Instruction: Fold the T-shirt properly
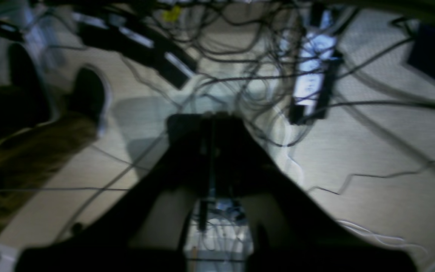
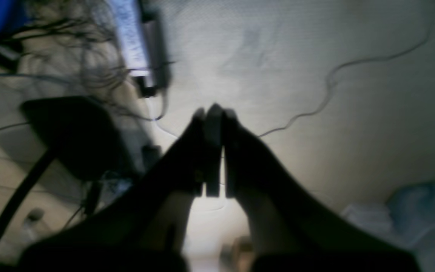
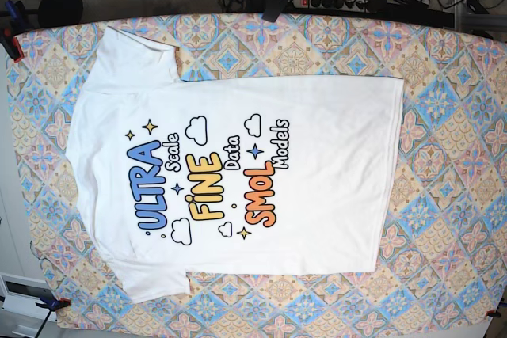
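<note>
Lying flat, print up, the T-shirt (image 3: 238,172) covers the middle of the patterned tablecloth (image 3: 451,156), collar end leftmost. The right gripper (image 2: 213,111) and left gripper (image 1: 212,119) both have fingers pressed together, empty, above cabled floor (image 1: 372,189).

One T-shirt (image 3: 238,164) lies on one patterned tablecloth (image 3: 451,156). Its print carries six words, three large and coloured, three small and black. Around them are four white clouds, three yellow stars and two blue stars. Two short sleeves show. Two orange clamps (image 3: 52,303) are visible at the cloth's left edge. One power strip (image 3: 337,1) lies beyond the far edge. Two grippers appear, one per wrist view: left gripper (image 1: 212,121), right gripper (image 2: 213,113). Two dark shoes show in the left wrist view.
</note>
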Tool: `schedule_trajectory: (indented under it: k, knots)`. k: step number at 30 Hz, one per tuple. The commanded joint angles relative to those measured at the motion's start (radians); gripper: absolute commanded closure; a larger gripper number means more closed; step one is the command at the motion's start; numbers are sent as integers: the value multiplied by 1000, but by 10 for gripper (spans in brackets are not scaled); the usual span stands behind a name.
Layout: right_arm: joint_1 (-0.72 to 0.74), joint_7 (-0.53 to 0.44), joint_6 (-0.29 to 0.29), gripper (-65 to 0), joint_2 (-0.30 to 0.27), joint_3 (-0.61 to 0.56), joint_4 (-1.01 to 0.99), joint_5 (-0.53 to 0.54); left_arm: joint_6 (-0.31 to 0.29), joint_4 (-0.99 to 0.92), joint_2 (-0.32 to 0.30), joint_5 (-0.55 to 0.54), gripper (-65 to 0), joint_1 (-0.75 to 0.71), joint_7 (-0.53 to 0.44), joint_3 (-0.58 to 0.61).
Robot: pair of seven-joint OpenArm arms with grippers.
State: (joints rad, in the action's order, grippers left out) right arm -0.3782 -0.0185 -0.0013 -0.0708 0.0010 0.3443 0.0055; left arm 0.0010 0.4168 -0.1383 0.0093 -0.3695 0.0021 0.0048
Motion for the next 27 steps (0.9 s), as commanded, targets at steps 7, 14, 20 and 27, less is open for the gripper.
schedule_trajectory:
  k: [7,14,20,27]
  knots:
    - [-290,-2,4,0,-71,7,355,8,3,284,-68,-7,-12,-225,2,1]
    - [-525,-2,4,0,-120,58,752,9,4,704,-114,-10,-12,-483,3,-6]
    - [-678,-2,4,0,-116,182,1036,9,6,1019,-156,-21,-12,-658,3,-16]
    - [-732,7,4,0,-116,193,1309,11,4,1315,-166,-196,-12,-751,17,-121]
